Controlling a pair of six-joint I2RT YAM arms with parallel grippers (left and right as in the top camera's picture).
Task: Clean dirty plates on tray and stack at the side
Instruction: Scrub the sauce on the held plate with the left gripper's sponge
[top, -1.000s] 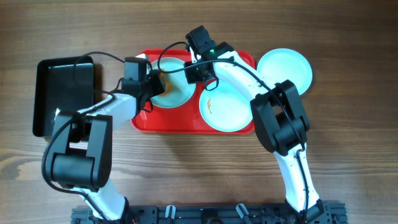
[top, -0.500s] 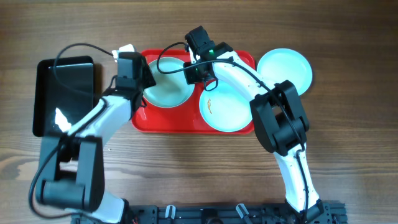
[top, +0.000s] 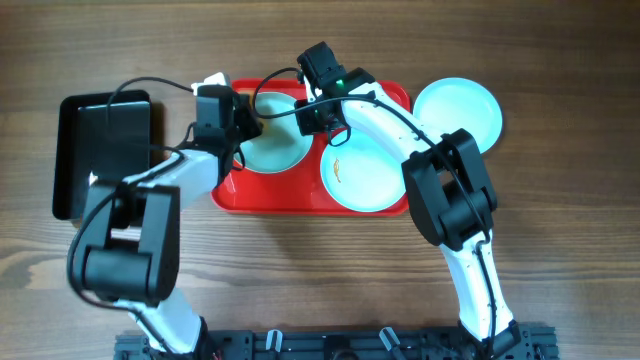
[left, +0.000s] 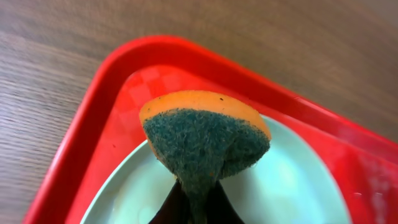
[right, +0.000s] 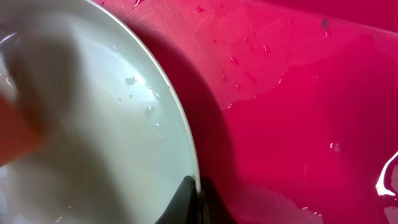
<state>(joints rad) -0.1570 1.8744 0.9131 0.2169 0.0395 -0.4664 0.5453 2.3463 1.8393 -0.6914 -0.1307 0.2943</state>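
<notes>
The red tray (top: 260, 197) holds two pale turquoise plates. My left gripper (top: 247, 128) is shut on an orange sponge with a green scouring side (left: 205, 137), held over the left edge of the left plate (top: 282, 152). My right gripper (top: 311, 120) is shut on that plate's right rim, as the right wrist view (right: 198, 200) shows; the plate (right: 93, 124) is wet. The second plate (top: 368, 178) bears an orange-brown smear. A third plate (top: 460, 110) lies on the table right of the tray.
A glossy black tray (top: 100, 150) lies on the table left of the red tray. Water drops lie on the red tray floor (right: 298, 93). Cables loop over the tray's back edge.
My left gripper swung up and left off the plate with the sponge, then came back over the plate's left edge. The right gripper has kept its hold on the rim.
</notes>
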